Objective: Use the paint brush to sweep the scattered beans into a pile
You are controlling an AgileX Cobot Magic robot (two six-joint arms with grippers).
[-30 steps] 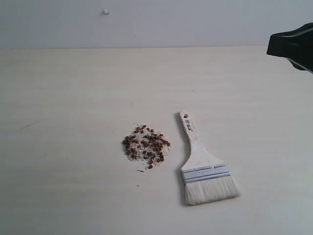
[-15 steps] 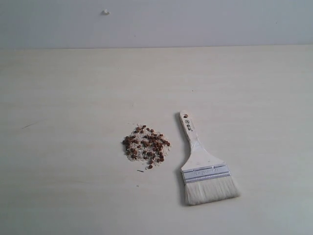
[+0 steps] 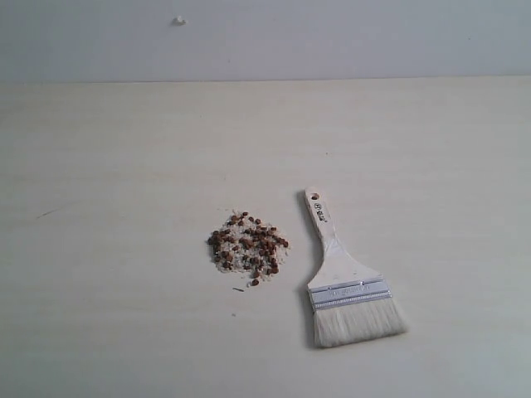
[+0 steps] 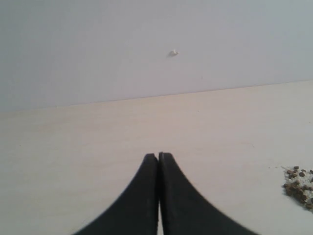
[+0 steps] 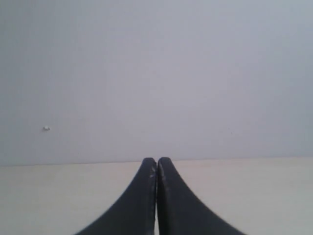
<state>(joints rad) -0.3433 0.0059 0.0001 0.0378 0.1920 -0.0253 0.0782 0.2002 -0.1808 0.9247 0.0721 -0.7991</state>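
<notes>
Plainly, left gripper (image 4: pixel 158 155) and right gripper (image 5: pixel 157 160) jaws were clenched, empty; only the exterior view showed the paint brush (image 3: pixel 348 278).

Wrist cameras sit close behind my left gripper (image 4: pixel 158 155) and right gripper (image 5: pixel 157 159), facing the wall (image 4: pixel 98 39) ahead; the exterior camera looks down from farther back, sharing its white speck (image 3: pixel 179 20).

Here are the beans (image 3: pixel 248 250), one heap on the worktop (image 3: pixel 116 157), slightly left of centre in the exterior view. Just right of them lies the paint brush (image 3: pixel 344 278), flat and not touching the heap, handle toward the far wall (image 3: pixel 348 37), bristles nearest the camera.
</notes>
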